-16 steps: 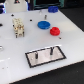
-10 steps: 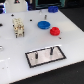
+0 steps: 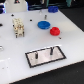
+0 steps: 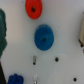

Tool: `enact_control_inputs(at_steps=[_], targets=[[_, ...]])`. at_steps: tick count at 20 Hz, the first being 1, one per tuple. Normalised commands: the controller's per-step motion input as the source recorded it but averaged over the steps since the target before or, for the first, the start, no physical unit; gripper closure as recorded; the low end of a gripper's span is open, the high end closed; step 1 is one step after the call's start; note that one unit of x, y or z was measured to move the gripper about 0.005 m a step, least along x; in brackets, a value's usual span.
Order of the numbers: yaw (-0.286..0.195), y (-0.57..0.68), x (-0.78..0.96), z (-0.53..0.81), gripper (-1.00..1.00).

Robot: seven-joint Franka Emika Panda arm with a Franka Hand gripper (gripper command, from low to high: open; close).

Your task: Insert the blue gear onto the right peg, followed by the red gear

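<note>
Blue gear (image 3: 43,24) lies flat on the white table (image 3: 15,50), toward the table's far edge, and you can see the same disc with its central hub in the wrist view (image 4: 43,37). Just beside it, apart by a thin strip of table, sits the smaller red gear (image 3: 55,31), also flat (image 4: 33,8). Nearer to you than both gears, the grey plate with the black border (image 3: 46,56) lies on the table with two dark pins upright on it; the right peg (image 3: 51,50) is bare, as is its twin (image 3: 37,55). A small pale block (image 3: 18,26) stands well apart from the gears. You cannot tell the claw's state, since neither view shows its fingers.
</note>
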Motion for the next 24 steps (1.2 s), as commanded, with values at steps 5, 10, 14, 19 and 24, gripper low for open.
enact_control_inputs(at_steps=[5, 10, 14, 19, 24], targets=[[0.0, 0.3, -0.49, -0.49, -1.0], [0.0, 0.19, -0.44, -0.53, -1.0], [0.0, 0.0, -0.34, -0.54, -1.0], [0.0, -0.08, -0.33, -0.52, -1.0], [0.0, -0.06, -0.2, -0.1, -1.0]])
